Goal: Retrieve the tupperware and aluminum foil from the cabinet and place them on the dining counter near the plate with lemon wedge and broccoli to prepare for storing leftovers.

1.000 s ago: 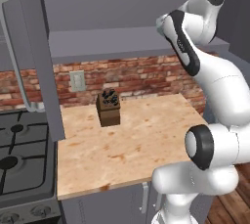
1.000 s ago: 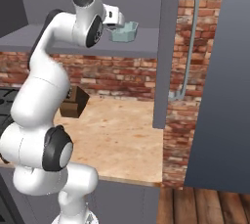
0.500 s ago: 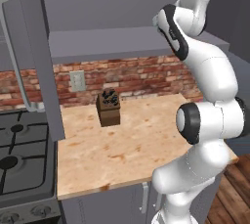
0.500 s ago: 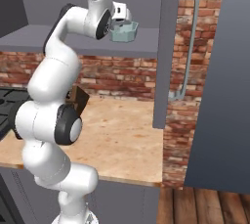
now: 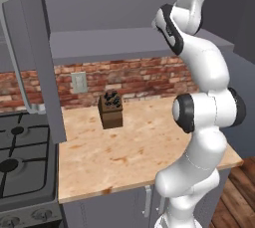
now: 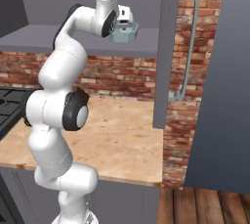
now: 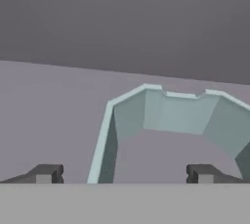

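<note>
Tupperware, the pale grey-teal tub, sits under the pincer on the grey shelf of the cabinet, seen from the right base camera. The wrist camera looks into the tub from close in, its flared rim running between the two dark fingertips, with bare shelf surface behind it. The pincer is open, its fingers wide apart and not gripping the tub.

Over the last second the arm has straightened and drawn upright: its upper links, earlier bent forward toward the shelf, now stand taller in both base views, and the tub has stayed in place on the shelf. The base cameras have not moved; the knife block and the wood counter sit as before.

That suggests the tub is still on the shelf and the grasp of the first item is still to come. The open cabinet door stands just right of the tub, a likely snag on the way out. The carry to the dining counter remains to be done.
</note>
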You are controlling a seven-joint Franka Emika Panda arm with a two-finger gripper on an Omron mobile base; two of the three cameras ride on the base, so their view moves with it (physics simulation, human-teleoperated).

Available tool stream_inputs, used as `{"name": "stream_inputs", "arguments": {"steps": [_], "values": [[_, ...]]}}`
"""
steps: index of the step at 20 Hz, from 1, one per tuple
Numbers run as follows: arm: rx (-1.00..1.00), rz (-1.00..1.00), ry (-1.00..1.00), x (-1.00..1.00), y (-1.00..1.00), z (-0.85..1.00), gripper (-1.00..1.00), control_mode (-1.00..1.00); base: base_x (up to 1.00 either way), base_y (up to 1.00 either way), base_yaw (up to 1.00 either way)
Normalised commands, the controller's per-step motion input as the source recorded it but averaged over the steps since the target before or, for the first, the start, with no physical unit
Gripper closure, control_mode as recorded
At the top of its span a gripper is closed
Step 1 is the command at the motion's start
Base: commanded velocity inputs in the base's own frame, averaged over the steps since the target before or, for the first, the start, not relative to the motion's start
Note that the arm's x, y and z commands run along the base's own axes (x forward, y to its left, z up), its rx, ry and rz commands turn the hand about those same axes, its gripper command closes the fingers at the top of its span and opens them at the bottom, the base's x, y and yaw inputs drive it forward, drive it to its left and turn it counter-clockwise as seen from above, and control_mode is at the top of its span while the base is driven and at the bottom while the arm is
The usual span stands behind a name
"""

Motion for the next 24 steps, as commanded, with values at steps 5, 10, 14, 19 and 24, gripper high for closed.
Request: {"name": "stream_inputs", "arguments": {"steps": [5,10,14,19,24], "values": [[-0.27,0.01,0.09,0.0,-0.45,-0.72,-1.0,-1.0,0.0,0.0,0.0],[-0.1,0.0,0.0,0.02,-0.19,-0.5,-1.0,-1.0,0.0,0.0,0.0],[0.0,0.0,0.0,0.0,-0.06,-0.41,1.0,-1.0,0.0,0.0,0.0],[0.0,0.0,0.0,-0.01,-0.02,-0.27,1.0,-1.0,0.0,0.0,0.0],[0.0,-0.01,-0.05,-0.56,-0.1,-0.28,1.0,-1.0,0.0,0.0,0.0]]}}
